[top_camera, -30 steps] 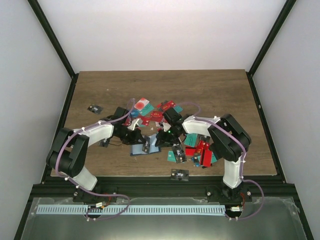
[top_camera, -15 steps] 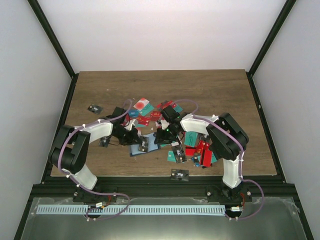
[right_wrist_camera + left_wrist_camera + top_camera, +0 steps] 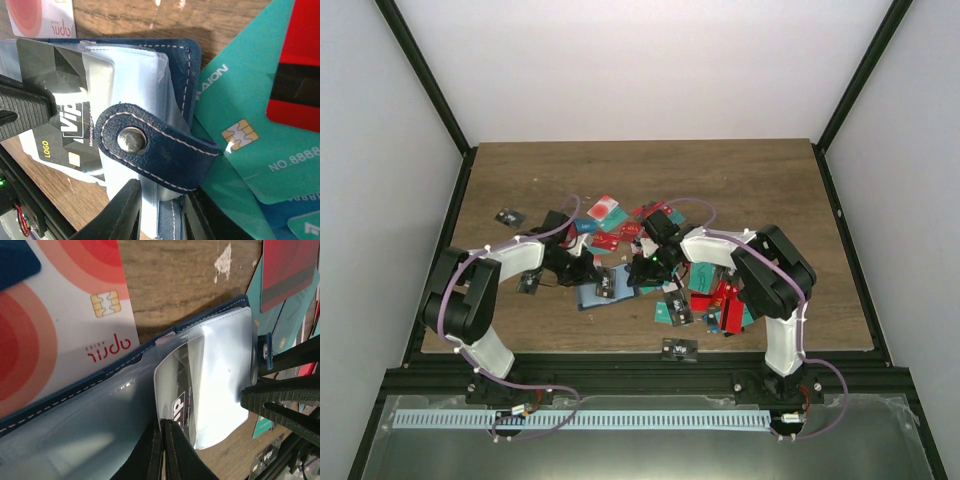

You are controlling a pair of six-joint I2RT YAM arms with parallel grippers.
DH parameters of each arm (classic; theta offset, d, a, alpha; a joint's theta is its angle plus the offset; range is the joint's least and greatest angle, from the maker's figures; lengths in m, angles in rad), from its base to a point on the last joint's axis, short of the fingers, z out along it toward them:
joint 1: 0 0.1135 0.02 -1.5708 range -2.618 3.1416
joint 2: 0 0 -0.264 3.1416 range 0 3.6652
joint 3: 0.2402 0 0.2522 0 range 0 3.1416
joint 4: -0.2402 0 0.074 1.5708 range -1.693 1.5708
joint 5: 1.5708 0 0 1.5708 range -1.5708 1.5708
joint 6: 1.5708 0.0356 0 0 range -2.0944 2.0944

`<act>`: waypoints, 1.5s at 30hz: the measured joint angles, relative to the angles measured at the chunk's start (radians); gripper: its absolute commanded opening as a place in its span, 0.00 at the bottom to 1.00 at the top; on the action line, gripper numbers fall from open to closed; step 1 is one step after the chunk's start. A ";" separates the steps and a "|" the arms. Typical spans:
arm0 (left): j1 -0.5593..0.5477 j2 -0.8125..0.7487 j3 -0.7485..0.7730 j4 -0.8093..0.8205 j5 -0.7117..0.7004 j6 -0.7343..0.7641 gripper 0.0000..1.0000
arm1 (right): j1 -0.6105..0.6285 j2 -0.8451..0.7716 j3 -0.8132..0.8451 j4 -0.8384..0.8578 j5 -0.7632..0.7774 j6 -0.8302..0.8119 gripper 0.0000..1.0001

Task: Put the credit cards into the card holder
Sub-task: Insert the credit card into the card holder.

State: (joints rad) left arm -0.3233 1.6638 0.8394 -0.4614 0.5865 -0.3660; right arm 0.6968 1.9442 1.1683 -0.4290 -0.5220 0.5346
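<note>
The navy card holder [image 3: 603, 291] lies open mid-table with its clear sleeves up. My left gripper [image 3: 164, 423] is shut, its tips resting at the mouth of a clear sleeve [image 3: 220, 370] that holds a black credit card [image 3: 181, 402]. My right gripper [image 3: 160, 212] is part open around the card holder's [image 3: 190, 55] edge, cover and sleeves between its fingers, just below the snap strap [image 3: 150, 150]. Credit cards lie around: a white-and-red one [image 3: 60, 315], a teal one [image 3: 250, 140] and a red striped one [image 3: 300, 60].
More cards are piled behind the holder [image 3: 620, 225] and to its right [image 3: 720, 295]. Black cards lie at the far left [image 3: 508, 217] and by the near edge [image 3: 679, 349]. The right gripper's ribbed fingers [image 3: 285, 405] stand close to my left fingertips.
Both grippers and the card holder have shifted slightly away from the near edge. Neither grip has changed.
</note>
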 measured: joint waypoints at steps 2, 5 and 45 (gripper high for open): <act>0.002 0.000 0.006 0.002 -0.014 0.000 0.04 | 0.000 0.003 0.001 0.009 -0.005 0.000 0.26; 0.004 0.000 0.006 0.004 -0.026 -0.002 0.04 | -0.001 0.007 0.001 0.022 -0.011 0.001 0.26; -0.087 -0.064 -0.150 0.319 -0.063 -0.335 0.04 | -0.011 -0.027 -0.100 0.166 -0.048 0.151 0.23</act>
State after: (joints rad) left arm -0.4099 1.5993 0.6899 -0.1425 0.5236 -0.7013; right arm 0.6853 1.9171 1.0679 -0.2634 -0.5705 0.6857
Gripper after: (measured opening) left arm 0.043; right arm 0.209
